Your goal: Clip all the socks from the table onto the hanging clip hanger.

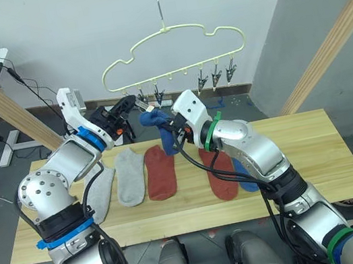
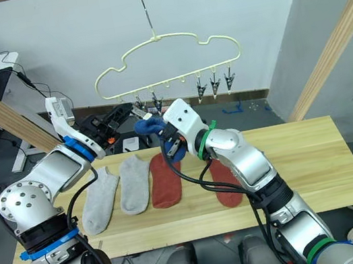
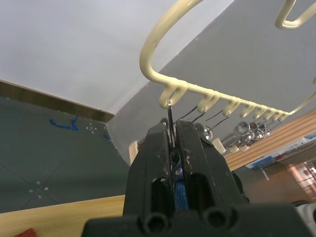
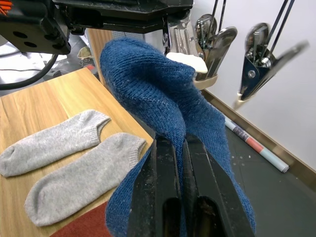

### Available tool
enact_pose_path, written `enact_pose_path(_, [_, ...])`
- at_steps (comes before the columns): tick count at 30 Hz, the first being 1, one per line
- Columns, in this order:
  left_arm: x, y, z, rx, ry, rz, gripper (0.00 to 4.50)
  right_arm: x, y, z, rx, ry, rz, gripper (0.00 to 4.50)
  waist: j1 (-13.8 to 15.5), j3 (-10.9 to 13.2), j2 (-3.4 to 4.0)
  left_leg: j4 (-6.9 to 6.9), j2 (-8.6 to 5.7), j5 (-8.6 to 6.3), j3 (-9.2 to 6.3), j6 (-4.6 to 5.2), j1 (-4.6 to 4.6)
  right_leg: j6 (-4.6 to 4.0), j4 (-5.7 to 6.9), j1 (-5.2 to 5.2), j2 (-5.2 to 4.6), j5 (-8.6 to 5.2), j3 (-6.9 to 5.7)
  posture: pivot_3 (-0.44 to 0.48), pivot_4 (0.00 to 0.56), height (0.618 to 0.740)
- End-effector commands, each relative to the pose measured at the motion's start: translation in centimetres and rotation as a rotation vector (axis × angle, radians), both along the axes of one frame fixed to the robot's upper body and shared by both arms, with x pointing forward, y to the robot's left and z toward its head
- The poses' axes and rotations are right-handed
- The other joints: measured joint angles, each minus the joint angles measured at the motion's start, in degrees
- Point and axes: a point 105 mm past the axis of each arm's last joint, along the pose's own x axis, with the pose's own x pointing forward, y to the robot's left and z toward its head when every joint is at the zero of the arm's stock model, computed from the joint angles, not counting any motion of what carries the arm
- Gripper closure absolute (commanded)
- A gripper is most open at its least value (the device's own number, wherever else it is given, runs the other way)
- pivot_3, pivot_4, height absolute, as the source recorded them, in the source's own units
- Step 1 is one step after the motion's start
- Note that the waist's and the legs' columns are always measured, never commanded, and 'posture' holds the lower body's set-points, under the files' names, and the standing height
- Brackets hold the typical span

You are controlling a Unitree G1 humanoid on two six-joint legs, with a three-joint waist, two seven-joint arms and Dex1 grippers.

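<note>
The right gripper (image 4: pixel 180 148) is clamped on a blue sock (image 4: pixel 163 94), holding it raised above the table's (image 1: pixel 303 151) far edge, just below the left-end clips of the pale-yellow clip hanger (image 1: pixel 173 54). The left gripper (image 3: pixel 173 148) has its fingers pressed narrowly together around the leftmost metal clip (image 3: pixel 169 116), touching it directly beside the raised sock. On the table lie two light grey socks (image 1: pixel 129 174) toward the left edge, two rust red socks (image 1: pixel 161 172) near the middle, and a second blue sock (image 1: pixel 245 178) partly hidden beside the right-hand red one.
</note>
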Motion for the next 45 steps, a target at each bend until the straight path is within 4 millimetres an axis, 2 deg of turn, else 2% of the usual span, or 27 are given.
enact_pose_path(1, [-0.4,-0.1,0.9,0.018,-0.05,-0.008,4.5,-0.2,0.3,1.6,0.037,-0.048,0.007,4.48,0.0,0.0,0.0,-0.01,0.01,0.0,-0.02,0.0,0.0,0.0,0.0,0.0,0.0,0.0,-0.01,0.069,0.272,0.74])
enact_pose_path(3, [-0.5,0.0,1.0,0.018,-0.054,-0.009,4.5,0.0,0.2,1.8,0.048,-0.052,-0.005,4.48,0.0,0.0,0.0,-0.01,0.0,0.0,-0.05,0.0,0.0,0.0,0.0,0.0,0.0,0.0,-0.04,0.069,0.272,0.74])
enact_pose_path(8, [-0.5,0.1,1.2,0.015,-0.071,-0.014,2.98,0.1,0.5,2.5,0.076,-0.053,-0.01,4.5,0.1,0.0,0.01,-0.01,0.0,0.01,-0.11,-0.01,-0.03,0.0,0.0,0.0,0.0,0.0,-0.09,0.066,0.273,0.74])
enact_pose_path(17, [-0.7,0.9,1.0,0.034,-0.069,0.008,0.24,-0.4,1.2,2.2,0.08,-0.032,0.02,4.5,0.3,0.0,0.02,-0.02,0.0,0.01,-0.16,-0.01,-0.07,0.0,-0.01,0.0,-0.01,0.0,-0.15,0.076,0.273,0.74])
enact_pose_path(18, [-0.8,1.1,1.0,0.041,-0.07,0.013,0.04,-0.6,1.4,2.1,0.086,-0.014,0.035,4.5,0.3,0.0,0.02,-0.02,0.01,0.01,-0.16,-0.01,-0.07,0.0,-0.01,0.0,-0.01,0.0,-0.15,0.076,0.273,0.74])
enact_pose_path(21, [-1.2,1.7,0.9,0.081,-0.077,0.028,0.04,-1.7,2.2,1.4,0.12,0.103,0.106,4.5,0.3,0.0,0.02,-0.04,0.03,0.01,-0.22,-0.01,-0.07,-0.01,-0.01,0.0,-0.01,0.0,-0.19,0.082,0.272,0.74])
enact_pose_path(24, [-1.5,2.1,0.5,0.161,-0.086,0.027,0.0,-3.2,3.0,1.0,0.182,0.251,0.208,3.85,0.4,0.0,0.03,-0.06,0.05,0.01,-0.24,-0.01,-0.08,-0.01,-0.02,0.0,-0.01,0.0,-0.2,0.091,0.272,0.74])
enact_pose_path(28, [-1.4,2.0,0.2,0.237,-0.107,0.016,0.0,-2.9,2.7,1.2,0.198,0.278,0.195,2.4,0.5,0.1,0.08,-0.08,0.02,0.0,-0.27,-0.01,-0.08,-0.01,-0.02,0.0,-0.05,0.0,-0.24,0.092,0.267,0.74])
enact_pose_path(30, [-1.5,1.9,-0.2,0.286,-0.12,0.009,0.0,-2.5,2.0,0.5,0.151,0.258,0.17,1.66,0.6,0.1,0.07,-0.08,0.0,0.0,-0.28,0.0,-0.08,-0.01,-0.02,0.0,-0.05,0.0,-0.25,0.089,0.264,0.74])
enact_pose_path(34, [-2.0,0.9,-0.9,0.44,-0.189,-0.034,0.0,-1.9,-1.0,-0.8,0.114,0.254,0.104,0.23,0.7,0.1,0.08,-0.1,-0.02,0.0,-0.27,0.01,-0.1,-0.01,-0.03,0.0,-0.07,0.0,-0.24,0.083,0.262,0.74])
enact_pose_path(35, [-2.1,0.6,-1.1,0.47,-0.211,-0.038,0.0,-1.7,-2.0,-0.9,0.1,0.236,0.072,0.04,0.7,0.1,0.08,-0.13,-0.02,-0.01,-0.24,0.01,-0.1,-0.01,-0.07,-0.01,-0.08,0.0,-0.22,0.083,0.262,0.74])
enact_pose_path(38, [-2.5,-0.1,-1.3,0.566,-0.298,-0.047,0.0,-1.2,-4.9,-0.7,0.068,0.154,0.002,0.04,0.7,0.1,0.11,-0.19,-0.02,0.0,-0.22,0.0,-0.15,-0.01,-0.21,-0.03,-0.08,0.0,-0.2,0.08,0.262,0.74])
enact_pose_path(42, [-2.7,-0.8,-1.3,0.596,-0.377,-0.021,0.0,-2.8,-8.5,0.5,0.053,0.105,0.018,0.04,0.7,0.1,0.14,-0.29,0.0,-0.01,-0.24,0.0,-0.21,-0.01,-0.38,-0.04,-0.06,0.0,-0.21,0.076,0.26,0.74])
enact_pose_path(44, [-2.8,-1.1,-1.1,0.638,-0.441,-0.013,0.0,-3.6,-9.6,1.3,0.049,0.076,0.038,0.04,0.6,0.1,0.17,-0.31,0.0,-0.01,-0.25,0.01,-0.22,-0.01,-0.43,-0.03,-0.04,0.0,-0.21,0.069,0.259,0.74])
enact_pose_path(45, [-3.0,-1.5,-1.0,0.641,-0.475,-0.024,0.38,-4.0,-10.1,1.8,0.05,0.064,0.048,0.0,0.6,0.1,0.18,-0.31,-0.01,-0.01,-0.23,0.01,-0.24,-0.01,-0.46,-0.03,-0.04,0.0,-0.21,0.06,0.257,0.74])
